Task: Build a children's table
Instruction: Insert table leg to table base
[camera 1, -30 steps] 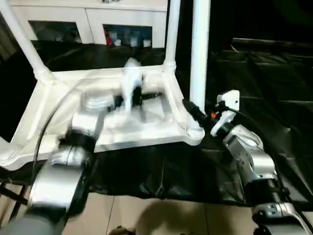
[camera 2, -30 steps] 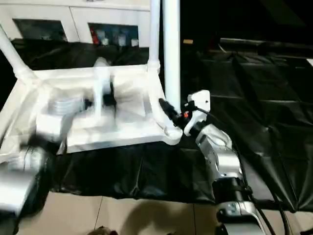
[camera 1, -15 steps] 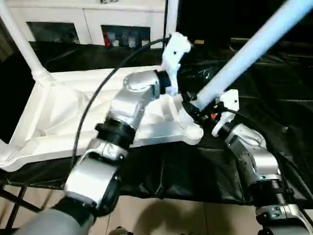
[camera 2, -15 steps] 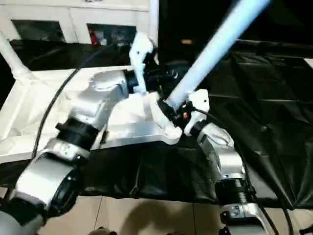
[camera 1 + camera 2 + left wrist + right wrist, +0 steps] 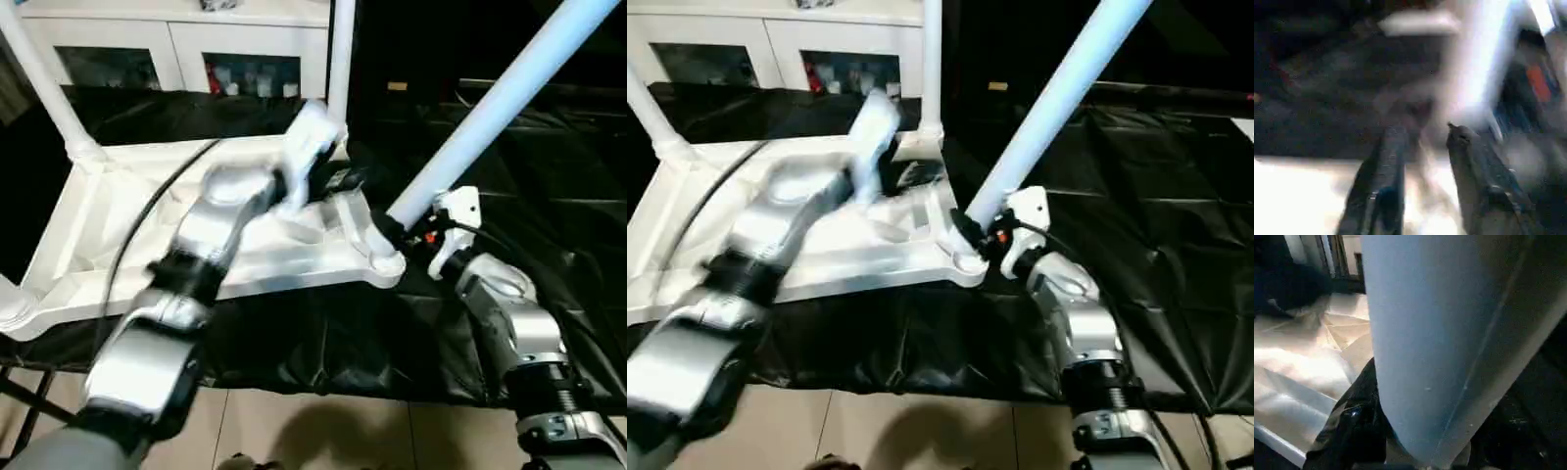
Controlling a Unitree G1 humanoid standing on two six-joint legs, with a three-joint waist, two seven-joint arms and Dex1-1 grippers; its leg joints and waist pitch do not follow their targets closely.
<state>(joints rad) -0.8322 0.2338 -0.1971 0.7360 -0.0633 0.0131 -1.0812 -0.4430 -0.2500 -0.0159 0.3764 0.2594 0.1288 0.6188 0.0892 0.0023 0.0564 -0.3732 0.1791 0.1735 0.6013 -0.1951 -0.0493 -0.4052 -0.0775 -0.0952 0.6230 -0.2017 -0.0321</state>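
The white table top [image 5: 118, 245] lies ribbed side up on black cloth. Two white legs stand in its far corners, one at the left [image 5: 44, 83] and one at the right [image 5: 340, 59]. My right gripper [image 5: 394, 231] is shut on a third leg [image 5: 500, 98], which leans up to the right, its lower end just above the near right corner socket [image 5: 384, 264]. In the right wrist view this leg [image 5: 1449, 333] looms large, with a black finger [image 5: 1359, 416] against it. My left arm reaches over the top. Its gripper [image 5: 338, 182] is open with nothing in it [image 5: 1422, 132].
A white cabinet with glass doors [image 5: 176, 44] stands behind the table top. Black cloth [image 5: 529, 176] covers the work surface to the right. Tiled floor [image 5: 323, 431] lies in front, and a dark frame [image 5: 20, 387] shows at the near left.
The leg in my right gripper went from upright to leaning right. My left arm swung up near that leg, then drew back left and lower over the table top.
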